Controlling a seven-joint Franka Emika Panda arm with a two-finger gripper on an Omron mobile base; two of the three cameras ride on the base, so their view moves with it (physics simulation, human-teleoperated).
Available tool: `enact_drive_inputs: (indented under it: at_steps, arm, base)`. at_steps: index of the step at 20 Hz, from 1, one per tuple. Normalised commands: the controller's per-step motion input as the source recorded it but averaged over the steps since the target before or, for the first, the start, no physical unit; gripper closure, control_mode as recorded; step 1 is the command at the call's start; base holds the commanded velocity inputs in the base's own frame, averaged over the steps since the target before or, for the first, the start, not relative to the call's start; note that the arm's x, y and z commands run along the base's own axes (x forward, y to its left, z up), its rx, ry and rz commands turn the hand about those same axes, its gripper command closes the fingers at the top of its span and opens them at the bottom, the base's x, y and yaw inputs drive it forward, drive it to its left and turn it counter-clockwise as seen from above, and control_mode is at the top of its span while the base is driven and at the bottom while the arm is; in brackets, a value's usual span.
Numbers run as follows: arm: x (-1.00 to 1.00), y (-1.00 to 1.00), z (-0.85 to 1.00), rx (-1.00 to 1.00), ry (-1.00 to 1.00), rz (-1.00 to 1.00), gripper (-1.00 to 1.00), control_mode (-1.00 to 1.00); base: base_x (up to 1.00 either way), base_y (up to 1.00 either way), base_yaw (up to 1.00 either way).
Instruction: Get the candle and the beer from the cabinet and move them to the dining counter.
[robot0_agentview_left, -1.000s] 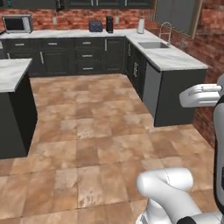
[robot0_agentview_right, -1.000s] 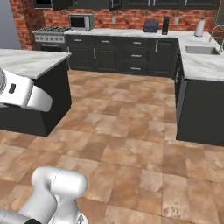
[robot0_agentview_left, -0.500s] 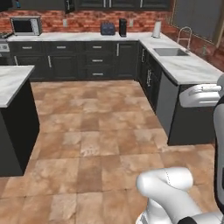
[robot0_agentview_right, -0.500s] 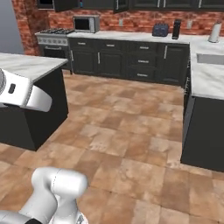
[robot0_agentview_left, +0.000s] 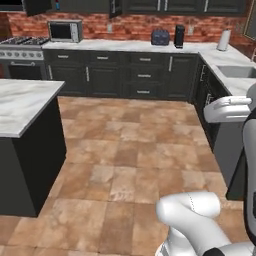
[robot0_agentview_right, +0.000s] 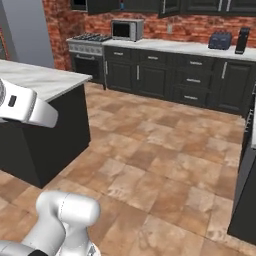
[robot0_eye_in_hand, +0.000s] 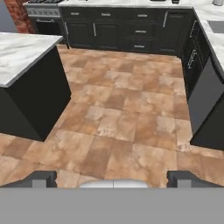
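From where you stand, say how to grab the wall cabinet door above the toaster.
Grip the silver bar handle on the wall cabinet door, from the front, jaws closing sideways: the bar runs vertically. Just its lower end is in frame.

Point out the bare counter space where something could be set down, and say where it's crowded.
The marble island top is bare across what shows. The back counter is free between the microwave and the toaster; its right end crowds with toaster, dark canister and paper towel roll.
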Motion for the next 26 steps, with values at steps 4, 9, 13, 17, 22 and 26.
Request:
enact_drive_inputs:
  at_steps: [4, 9, 13, 17, 22, 26]
  arm:
    - [0.00, 0.00, 0.00, 0.00, 0.00, 0.00, -1.00, 1.00]
    - [0.00, 0.00, 0.00, 0.00, 0.00, 0.00, -1.00, 1.00]
    - [0.00, 0.00, 0.00, 0.00, 0.00, 0.00, -1.00, 1.00]
    - [0.00, 0.00, 0.00, 0.00, 0.00, 0.00, -1.00, 1.00]
    - [0.00, 0.00, 0.00, 0.00, 0.00, 0.00, -1.00, 1.00]
    - [0.00, 0.00, 0.00, 0.00, 0.00, 0.00, -1.00, 1.00]
  base:
    - [1.00, -0.31, 0.03]
    - [1.00, -0.04, 0.02]
    - [1.00, 0.05, 0.04]
    - [1.00, 0.35, 0.00]
    - [1.00, 0.27, 0.00]
    - [1.00, 0.01, 0.00]
